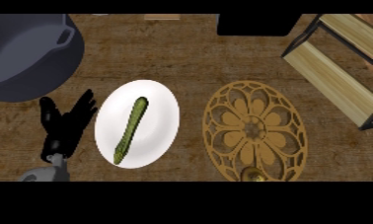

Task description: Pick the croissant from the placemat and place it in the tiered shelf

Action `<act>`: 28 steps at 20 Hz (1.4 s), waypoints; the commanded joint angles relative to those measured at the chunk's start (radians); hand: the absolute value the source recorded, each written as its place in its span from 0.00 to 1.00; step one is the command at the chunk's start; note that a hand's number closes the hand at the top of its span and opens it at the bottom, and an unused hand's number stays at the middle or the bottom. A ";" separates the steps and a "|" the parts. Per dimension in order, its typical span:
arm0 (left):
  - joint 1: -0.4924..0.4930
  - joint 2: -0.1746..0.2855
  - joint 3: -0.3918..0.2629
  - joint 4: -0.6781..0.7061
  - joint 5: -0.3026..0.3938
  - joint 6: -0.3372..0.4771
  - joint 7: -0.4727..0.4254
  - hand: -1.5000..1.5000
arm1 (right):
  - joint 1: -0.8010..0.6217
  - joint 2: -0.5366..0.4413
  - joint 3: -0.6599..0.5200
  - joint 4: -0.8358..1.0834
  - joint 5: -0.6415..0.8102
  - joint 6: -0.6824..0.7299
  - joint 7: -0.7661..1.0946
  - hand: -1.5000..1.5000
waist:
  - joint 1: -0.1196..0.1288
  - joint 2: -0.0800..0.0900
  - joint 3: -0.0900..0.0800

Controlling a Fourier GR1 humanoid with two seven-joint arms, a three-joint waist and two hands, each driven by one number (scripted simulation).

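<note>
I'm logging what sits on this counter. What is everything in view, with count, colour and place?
pot: one, dark grey, upper left, partly cut off
plate: one, white, left of centre
green vegetable: one, long and thin, lying on the plate
placemat: one, golden-brown openwork, round, right of centre
small item: one, golden-brown, at the placemat's lower edge, mostly cut off; possibly the croissant
tiered shelf: one, light wood with black frame, upper right
black block: one, top centre
counter: one, brown
left robot hand: one, black, lower left, open, fingers up, resting
</note>
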State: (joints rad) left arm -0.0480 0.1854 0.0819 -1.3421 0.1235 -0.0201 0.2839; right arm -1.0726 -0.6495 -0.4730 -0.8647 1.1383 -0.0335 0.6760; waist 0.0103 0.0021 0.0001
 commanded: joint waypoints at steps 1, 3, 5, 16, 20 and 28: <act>-0.010 -0.009 0.009 0.077 -0.001 -0.025 -0.063 0.50 | -0.015 -0.005 0.016 0.064 -0.018 -0.041 -0.027 1.00 | 0.001 0.002 0.000; -0.049 -0.010 0.017 0.029 0.005 0.014 0.025 0.50 | -0.005 -0.006 0.046 -0.049 -0.027 0.083 0.042 1.00 | -0.010 -0.004 -0.001; -0.037 -0.034 -0.018 -0.020 -0.024 0.047 0.060 0.50 | 0.033 -0.058 0.049 0.039 -0.013 0.069 -0.047 1.00 | -0.005 -0.001 0.000; -0.021 -0.035 -0.023 -0.015 -0.034 0.028 0.028 0.50 | -0.014 0.000 -0.126 -0.051 -0.176 -0.275 0.002 0.00 | -0.004 -0.001 0.000; -0.026 -0.036 -0.010 0.012 -0.019 0.020 0.034 0.50 | -0.024 0.035 -0.163 -0.070 -0.235 -0.378 -0.012 0.00 | -0.004 0.000 0.000; 0.012 0.006 0.036 -0.013 0.001 -0.004 0.009 0.50 | 0.028 -0.058 -0.167 -0.227 -0.209 -0.424 0.092 0.00 | -0.012 -0.005 -0.001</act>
State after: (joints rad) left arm -0.0391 0.1710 0.0901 -1.3535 0.1123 -0.0187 0.2918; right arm -1.0733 -0.6784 -0.6521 -1.0204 0.8976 -0.4311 0.7077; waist 0.0013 -0.0016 -0.0002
